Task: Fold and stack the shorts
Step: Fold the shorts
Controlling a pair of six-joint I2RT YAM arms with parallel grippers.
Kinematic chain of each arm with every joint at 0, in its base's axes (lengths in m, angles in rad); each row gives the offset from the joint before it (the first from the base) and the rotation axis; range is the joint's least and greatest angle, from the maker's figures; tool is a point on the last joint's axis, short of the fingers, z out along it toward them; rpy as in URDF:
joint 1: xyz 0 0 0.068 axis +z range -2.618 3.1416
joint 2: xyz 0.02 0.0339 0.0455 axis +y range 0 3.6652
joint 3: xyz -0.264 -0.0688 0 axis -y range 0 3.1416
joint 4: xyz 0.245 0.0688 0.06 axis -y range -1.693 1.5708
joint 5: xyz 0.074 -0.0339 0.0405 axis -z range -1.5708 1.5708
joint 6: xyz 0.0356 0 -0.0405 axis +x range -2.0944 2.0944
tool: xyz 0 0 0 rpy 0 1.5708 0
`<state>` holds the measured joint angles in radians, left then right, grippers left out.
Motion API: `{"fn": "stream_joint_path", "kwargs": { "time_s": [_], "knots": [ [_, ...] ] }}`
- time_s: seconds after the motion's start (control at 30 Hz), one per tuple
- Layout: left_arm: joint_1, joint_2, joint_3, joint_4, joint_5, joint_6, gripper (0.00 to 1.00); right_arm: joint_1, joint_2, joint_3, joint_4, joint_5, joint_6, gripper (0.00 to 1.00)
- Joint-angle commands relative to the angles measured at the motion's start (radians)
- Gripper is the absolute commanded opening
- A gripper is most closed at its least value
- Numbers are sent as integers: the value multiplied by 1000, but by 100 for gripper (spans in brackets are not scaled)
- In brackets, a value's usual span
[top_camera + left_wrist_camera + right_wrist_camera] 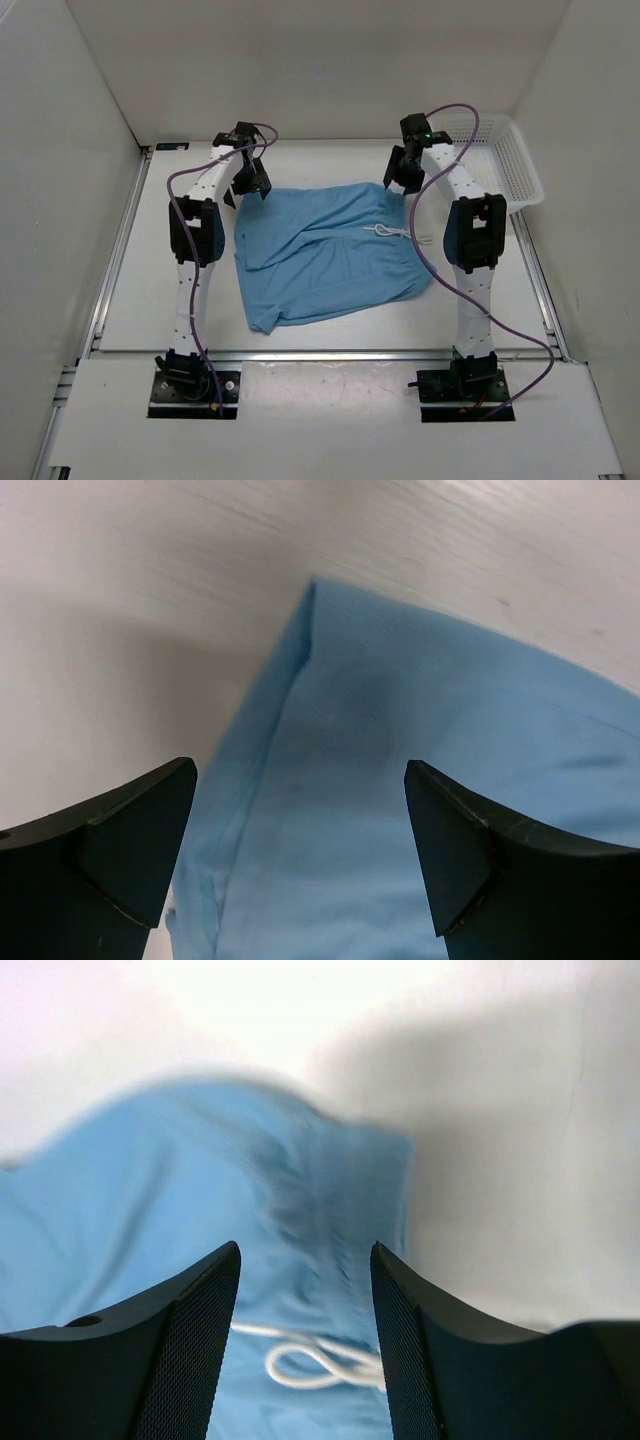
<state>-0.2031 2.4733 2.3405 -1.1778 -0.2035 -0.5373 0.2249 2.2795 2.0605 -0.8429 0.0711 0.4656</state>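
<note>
Wrist views show shorts [420,740]; only overhead shows the basket [512,160].

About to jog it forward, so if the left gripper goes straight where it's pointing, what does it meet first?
Most likely the shorts, near their corner; the left gripper points down at them, distance unclear.

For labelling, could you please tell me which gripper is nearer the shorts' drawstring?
The right gripper: its wrist view shows the white drawstring, whereas the left gripper faces a plain corner.
</note>
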Motion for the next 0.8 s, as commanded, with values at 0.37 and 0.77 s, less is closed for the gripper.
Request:
{"fn": "stream_joint_path", "kwargs": {
  "time_s": [0.37,0.77],
  "knots": [
    [41,119,132,50,150,96,89,-7,235,348,-122,153,-38,58],
    [59,148,170,98,130,86,84,-7,235,308,-122,153,-58,57]
  ]
}}
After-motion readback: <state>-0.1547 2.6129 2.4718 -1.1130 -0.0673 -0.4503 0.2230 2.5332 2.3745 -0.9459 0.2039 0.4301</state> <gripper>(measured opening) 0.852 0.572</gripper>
